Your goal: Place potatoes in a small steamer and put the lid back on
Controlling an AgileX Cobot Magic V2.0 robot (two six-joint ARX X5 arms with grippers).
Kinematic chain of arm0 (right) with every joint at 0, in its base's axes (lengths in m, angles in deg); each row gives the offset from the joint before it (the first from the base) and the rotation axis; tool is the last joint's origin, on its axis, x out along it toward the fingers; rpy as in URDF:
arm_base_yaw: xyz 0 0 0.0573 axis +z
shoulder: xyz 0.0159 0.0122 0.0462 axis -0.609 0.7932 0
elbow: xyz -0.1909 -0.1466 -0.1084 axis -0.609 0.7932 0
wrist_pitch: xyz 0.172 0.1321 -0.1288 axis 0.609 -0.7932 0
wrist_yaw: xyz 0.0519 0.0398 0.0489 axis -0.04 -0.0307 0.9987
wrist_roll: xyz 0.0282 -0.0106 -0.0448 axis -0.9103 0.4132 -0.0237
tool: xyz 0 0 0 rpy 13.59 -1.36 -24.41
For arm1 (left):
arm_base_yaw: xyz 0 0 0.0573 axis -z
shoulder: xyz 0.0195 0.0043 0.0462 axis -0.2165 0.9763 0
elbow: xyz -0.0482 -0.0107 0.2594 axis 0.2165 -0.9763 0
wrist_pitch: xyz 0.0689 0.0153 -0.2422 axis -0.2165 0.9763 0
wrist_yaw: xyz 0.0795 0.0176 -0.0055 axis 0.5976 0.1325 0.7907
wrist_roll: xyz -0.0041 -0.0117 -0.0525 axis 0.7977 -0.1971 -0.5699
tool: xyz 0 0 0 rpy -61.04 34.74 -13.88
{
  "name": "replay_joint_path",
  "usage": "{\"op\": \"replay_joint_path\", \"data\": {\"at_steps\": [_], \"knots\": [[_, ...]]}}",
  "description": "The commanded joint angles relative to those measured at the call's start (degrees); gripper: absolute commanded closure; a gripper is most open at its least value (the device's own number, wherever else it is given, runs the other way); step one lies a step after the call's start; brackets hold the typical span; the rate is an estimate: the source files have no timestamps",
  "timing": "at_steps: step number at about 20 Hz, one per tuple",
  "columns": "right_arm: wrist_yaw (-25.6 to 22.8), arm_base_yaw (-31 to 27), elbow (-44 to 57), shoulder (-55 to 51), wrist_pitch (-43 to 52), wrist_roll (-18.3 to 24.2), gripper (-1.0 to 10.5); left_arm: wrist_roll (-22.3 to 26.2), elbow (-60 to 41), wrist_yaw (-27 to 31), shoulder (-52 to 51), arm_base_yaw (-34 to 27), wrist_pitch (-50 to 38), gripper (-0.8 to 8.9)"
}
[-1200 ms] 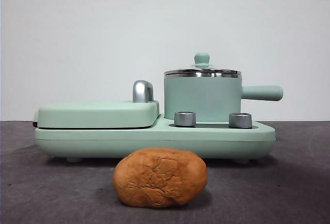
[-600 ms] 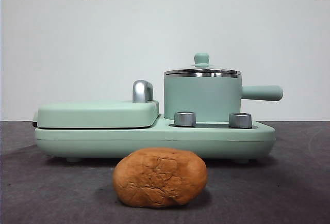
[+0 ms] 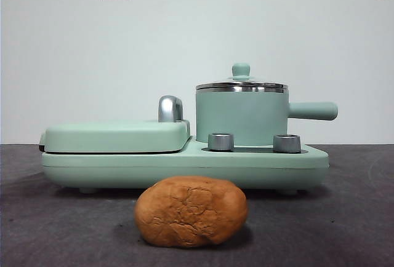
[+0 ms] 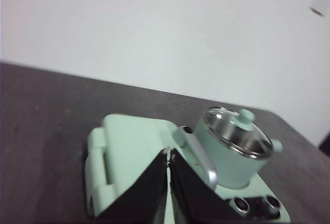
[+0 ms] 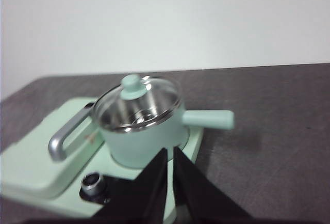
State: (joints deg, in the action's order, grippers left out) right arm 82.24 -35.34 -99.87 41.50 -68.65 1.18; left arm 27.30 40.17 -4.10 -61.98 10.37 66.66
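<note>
Griddle cover (image 3: 117,136) shut at left of the front view, potato (image 3: 191,211) on the dark counter (image 3: 345,230) at lower centre, steamer (image 3: 241,118) right of centre with lid (image 3: 241,84) on, left end effector (image 4: 168,158) pinched together and empty, right end effector (image 5: 169,157) likewise nearly closed, holding nothing.

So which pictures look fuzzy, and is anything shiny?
Front view: sharp, with the potato casting a soft shadow on the dark table. Left wrist view: fuzzy all over, and the left gripper is a dark blur. Right wrist view: also soft; the lid and the steamer rim gleam.
</note>
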Motion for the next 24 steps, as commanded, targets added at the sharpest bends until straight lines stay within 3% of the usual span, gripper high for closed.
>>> {"op": "replay_joint_path", "data": {"at_steps": [1,5,13,17,21,24], "knots": [[2.6,0.1,-2.0,3.4,-0.5,7.2,9.3,8.4,3.7,-3.1,4.4,0.0,0.8,8.05],[5.3,0.4,-4.2,7.6,-2.6,12.9,9.3,17.4,7.2,-5.8,9.8,0.8,2.1,8.06],[5.1,2.1,-5.9,11.1,-3.7,23.6,9.3,37.3,9.9,-7.7,16.2,4.4,1.4,8.07],[5.0,2.2,-5.9,11.1,-3.7,25.0,9.0,39.4,9.9,-7.7,18.0,6.1,1.2,7.50],[3.4,2.2,-5.9,11.1,-3.7,25.0,7.7,37.5,9.9,-7.7,18.9,7.5,1.0,4.44],[3.3,2.1,-5.9,11.1,-3.7,25.0,7.7,35.9,9.9,-7.7,19.3,8.1,0.7,4.40]]}}
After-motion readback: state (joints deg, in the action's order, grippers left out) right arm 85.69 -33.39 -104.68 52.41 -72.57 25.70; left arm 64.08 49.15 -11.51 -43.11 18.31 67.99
